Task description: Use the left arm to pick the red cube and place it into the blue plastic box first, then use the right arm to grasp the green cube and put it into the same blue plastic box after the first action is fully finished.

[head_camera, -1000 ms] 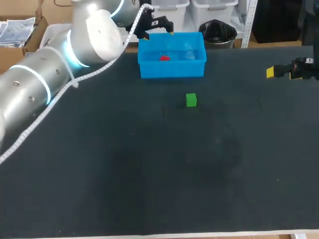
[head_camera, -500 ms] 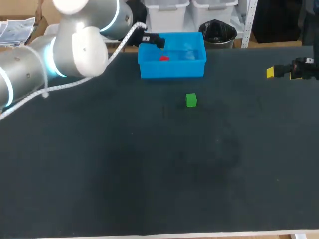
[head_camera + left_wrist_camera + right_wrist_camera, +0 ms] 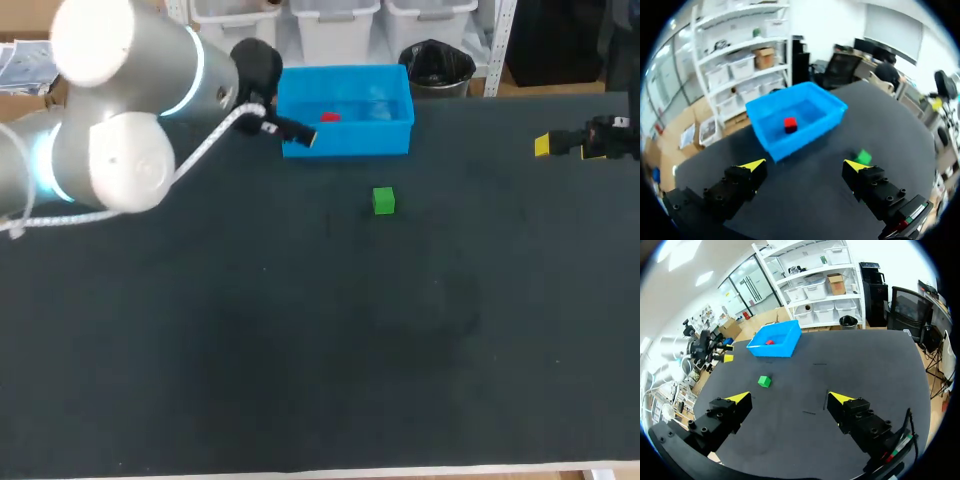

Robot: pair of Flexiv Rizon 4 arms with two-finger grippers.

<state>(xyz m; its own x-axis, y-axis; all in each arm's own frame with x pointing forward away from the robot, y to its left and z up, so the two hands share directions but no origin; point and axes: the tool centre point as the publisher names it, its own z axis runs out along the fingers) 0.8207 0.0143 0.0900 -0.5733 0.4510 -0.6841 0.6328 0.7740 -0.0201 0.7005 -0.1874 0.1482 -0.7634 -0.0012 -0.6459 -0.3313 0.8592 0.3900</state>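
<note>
The red cube (image 3: 329, 116) lies inside the blue plastic box (image 3: 350, 140), near its front-left part, so we judge the first half of the task done. What matters now is where the green cube (image 3: 383, 200) sits for our right arm.

The green cube rests on the table (image 3: 300, 350) just in front of the box, opposite the right half of its front wall and apart from it. Our right gripper (image 3: 543, 146) hangs well off to the box's right, about level with that front wall. Its fingers are spread and nothing is between them. So the cube lies from this gripper toward the box and a little further out in front of it. In the right wrist view the cube shows ahead of the fingers, nearer the line of the left one, with the box beyond it. We judge that one reach along that line comes to the cube first and the box after. The cube's sides look roughly square to the box's front wall, so no grip direction is favoured.

Our left gripper (image 3: 300, 136) is just outside the box's front-left corner, fingers apart and empty. It is nearer the cube than the right one, yet the task gives this pick to the right arm.
</note>
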